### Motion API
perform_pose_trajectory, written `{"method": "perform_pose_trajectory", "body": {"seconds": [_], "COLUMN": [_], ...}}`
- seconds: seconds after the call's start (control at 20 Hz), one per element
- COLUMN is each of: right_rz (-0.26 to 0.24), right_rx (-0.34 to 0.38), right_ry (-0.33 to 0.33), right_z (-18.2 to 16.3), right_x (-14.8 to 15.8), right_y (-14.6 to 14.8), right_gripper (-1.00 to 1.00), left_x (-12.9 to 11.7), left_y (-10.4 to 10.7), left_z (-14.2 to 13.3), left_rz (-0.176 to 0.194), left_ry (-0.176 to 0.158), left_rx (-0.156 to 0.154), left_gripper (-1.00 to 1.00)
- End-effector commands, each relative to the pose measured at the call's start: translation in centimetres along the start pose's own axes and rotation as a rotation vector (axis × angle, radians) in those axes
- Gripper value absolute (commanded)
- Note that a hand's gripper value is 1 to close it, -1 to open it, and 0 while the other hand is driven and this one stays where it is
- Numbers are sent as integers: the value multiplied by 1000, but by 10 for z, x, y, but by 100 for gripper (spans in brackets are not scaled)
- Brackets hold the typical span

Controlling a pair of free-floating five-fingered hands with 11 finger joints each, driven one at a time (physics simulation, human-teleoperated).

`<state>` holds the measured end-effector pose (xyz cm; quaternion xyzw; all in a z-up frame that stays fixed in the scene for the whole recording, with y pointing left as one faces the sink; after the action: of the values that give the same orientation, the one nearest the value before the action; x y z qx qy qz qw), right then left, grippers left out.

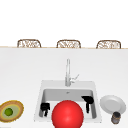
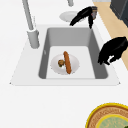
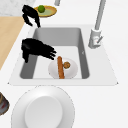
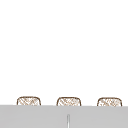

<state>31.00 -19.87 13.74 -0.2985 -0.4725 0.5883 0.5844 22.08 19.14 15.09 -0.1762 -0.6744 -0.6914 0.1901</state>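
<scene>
Two black hands are seen above the sink (image 3: 85,35). On the basin floor a small white plate (image 3: 72,72) is set, on which a long sausage (image 3: 60,67) and a small brown ball (image 3: 66,65) are laid. The right hand (image 3: 35,48) is held just beside this plate, over it, its fingers relaxed and released, nothing being grasped. The left hand (image 3: 30,13) is held at the sink's far left rim, fingers drooping, nothing gripped. On the desk (image 1: 25,70) a large white plate (image 1: 113,103), a dark jar (image 1: 116,117) and a yellow-rimmed dish (image 1: 11,111) with a green fruit (image 1: 9,111) are shown. A red ball (image 1: 67,114) is seen in front.
</scene>
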Motion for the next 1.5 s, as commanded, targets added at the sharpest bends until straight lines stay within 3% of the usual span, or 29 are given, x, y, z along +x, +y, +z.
{"method": "perform_pose_trajectory", "body": {"seconds": [0.0,0.35,0.7,0.8,0.95,1.1,1.45], "right_rz": [22,47,46,65,39,7,31], "right_rx": [6,11,20,16,-1,-3,35], "right_ry": [-8,-15,23,31,17,3,18], "right_z": [22,62,117,132,147,148,146], "right_x": [-17,-38,-52,-54,-63,-63,-65], "right_y": [-3,3,12,22,35,32,39], "right_gripper": [-100,-100,-100,-100,-100,-100,-100], "left_x": [0,0,0,0,0,0,0], "left_y": [0,0,0,0,0,0,0], "left_z": [0,0,0,0,0,0,0], "left_rz": [0,0,0,0,0,0,0], "left_ry": [0,0,0,0,0,0,0], "left_rx": [0,0,0,0,0,0,0], "left_gripper": [0,0,0,0,0,0,0]}}
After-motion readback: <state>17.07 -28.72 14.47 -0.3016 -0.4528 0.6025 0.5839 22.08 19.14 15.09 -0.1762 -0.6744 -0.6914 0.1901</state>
